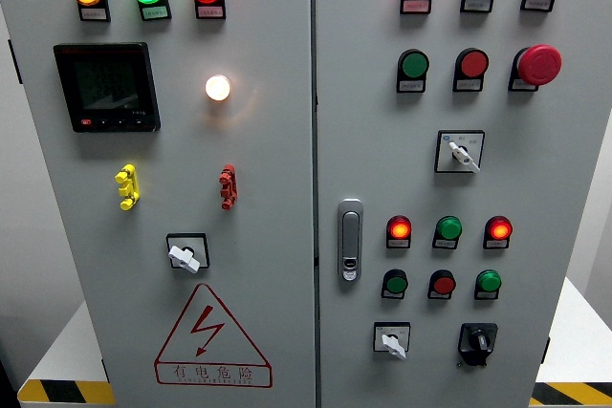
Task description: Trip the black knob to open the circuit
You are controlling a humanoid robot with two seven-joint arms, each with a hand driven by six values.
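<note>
The black knob [477, 341] sits on a black plate at the lower right of the right cabinet door [564, 169]. Its handle points down. To its left is a white selector switch [392, 341] on a white plate. Neither robot hand shows anywhere in the head view.
The right door carries red and green lamps and buttons, a red mushroom stop button [538, 64], a white selector [461, 152] and a silver door handle [351, 240]. The left door [277, 265] holds four lit lamps, a meter [106, 87], another white selector [185, 255] and a warning triangle [211, 339].
</note>
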